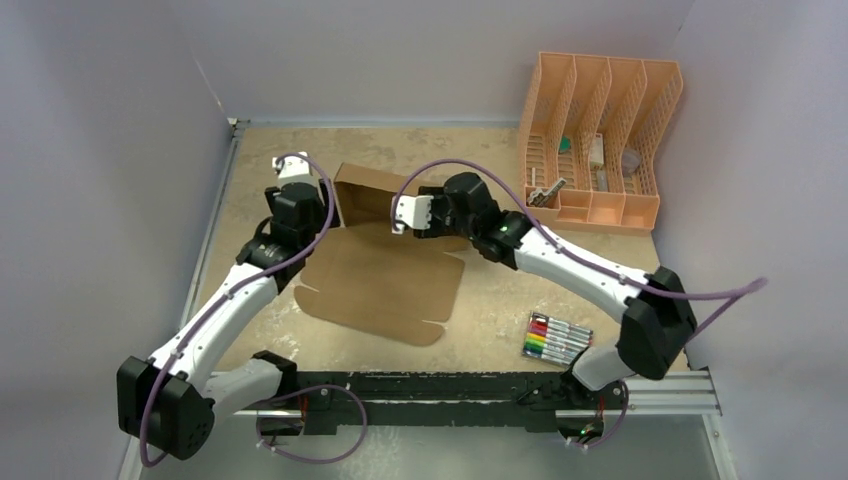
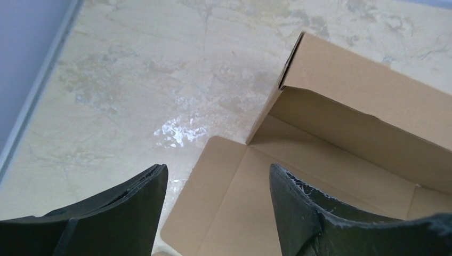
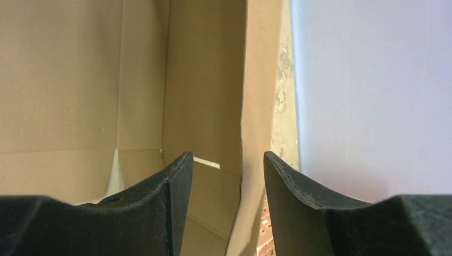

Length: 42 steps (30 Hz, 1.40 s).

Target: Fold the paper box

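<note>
Where paper box, mottled tbl, lilac walls

Table: mottled beige surface, enclosed by pale lilac walls

Organizer: peach plastic, slotted sides, four upright bays, standing at the 2 o'clock corner of the table. Small items lie in its bays, too small to identify

Marker set: assorted colours, side by side, flat on the table at 4 o'clock, well apart from the organizer

Metal rail: along the 6 o'clock edge
</note>
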Motion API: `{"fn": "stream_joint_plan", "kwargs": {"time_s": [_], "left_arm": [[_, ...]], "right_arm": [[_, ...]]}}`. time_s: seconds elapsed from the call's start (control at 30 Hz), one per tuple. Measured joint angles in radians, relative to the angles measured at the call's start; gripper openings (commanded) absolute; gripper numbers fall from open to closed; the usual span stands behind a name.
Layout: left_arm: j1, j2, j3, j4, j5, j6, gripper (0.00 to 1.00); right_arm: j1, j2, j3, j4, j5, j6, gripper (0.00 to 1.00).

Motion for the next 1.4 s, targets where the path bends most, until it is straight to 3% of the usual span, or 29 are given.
{"fn": "stream_joint_plan", "kwargs": {"time_s": [0.17, 0.33, 0.57, 0.9, 1.07, 1.27, 1.4], "left_arm": [[0.011, -0.009, 0.170, -0.145, 0.011, -0.004, 0.72], [0.023, 0.071, 0.358, -0.171, 0.024, 0.008, 0.72], [0.049, 0.280, 0.474, -0.166, 0.068, 0.054, 0.72], [0.086, 0.467, 0.540, -0.165, 0.155, 0.087, 0.65], [0.087, 0.481, 0.539, -0.169, 0.185, 0.101, 0.57], [0.087, 0.464, 0.481, -0.129, 0.214, 0.091, 0.40], [0.087, 0.416, 0.424, -0.101, 0.219, 0.077, 0.35]], "right_arm": [[-0.014, -0.129, -0.002, -0.061, -0.009, 0.069, 0.69], [-0.053, -0.220, -0.002, -0.079, -0.039, 0.142, 0.70], [-0.193, -0.241, -0.033, -0.106, -0.074, 0.249, 0.69], [-0.259, -0.181, -0.055, -0.080, -0.106, 0.376, 0.65], [-0.259, -0.117, -0.087, -0.045, -0.138, 0.429, 0.63], [-0.259, -0.090, -0.144, 0.017, -0.158, 0.472, 0.62], [-0.259, -0.065, -0.148, 0.071, -0.161, 0.490, 0.61]]}}
